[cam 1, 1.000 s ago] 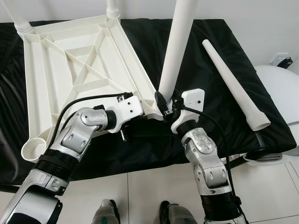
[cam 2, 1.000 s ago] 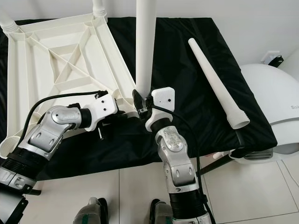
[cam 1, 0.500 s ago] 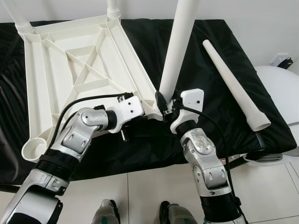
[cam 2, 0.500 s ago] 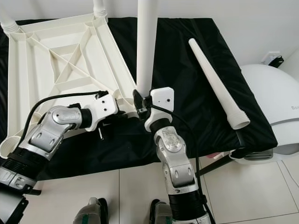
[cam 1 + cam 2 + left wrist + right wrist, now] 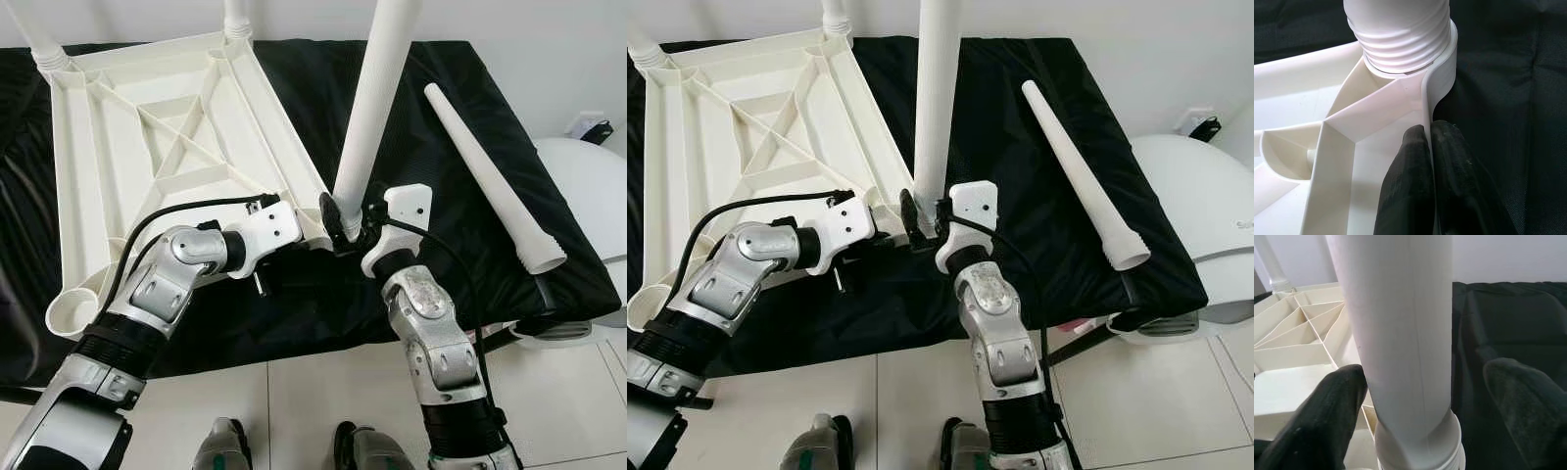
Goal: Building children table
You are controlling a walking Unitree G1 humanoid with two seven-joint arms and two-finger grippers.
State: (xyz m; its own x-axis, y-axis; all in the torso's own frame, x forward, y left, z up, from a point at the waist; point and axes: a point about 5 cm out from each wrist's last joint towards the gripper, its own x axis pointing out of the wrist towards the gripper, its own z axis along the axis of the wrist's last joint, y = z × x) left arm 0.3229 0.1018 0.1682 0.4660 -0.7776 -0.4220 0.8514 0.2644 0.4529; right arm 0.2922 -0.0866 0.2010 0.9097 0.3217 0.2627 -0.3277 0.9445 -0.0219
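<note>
Leg [image 5: 370, 108] stands nearly upright in the tabletop [image 5: 157, 147] corner socket, between the right gripper's [image 5: 345, 220] parted jaws; left gripper [image 5: 1428, 147] jaws pinch the rim.

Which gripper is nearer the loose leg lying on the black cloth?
Right. The right gripper is at the upright leg, beside the loose leg; the left gripper pinches the tabletop rim, farther away.

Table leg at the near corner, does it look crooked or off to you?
Somewhat. The leg sits in the tabletop corner socket but, in the left eye view, leans right. Right gripper is open around its base; left gripper pinches the rim.
</note>
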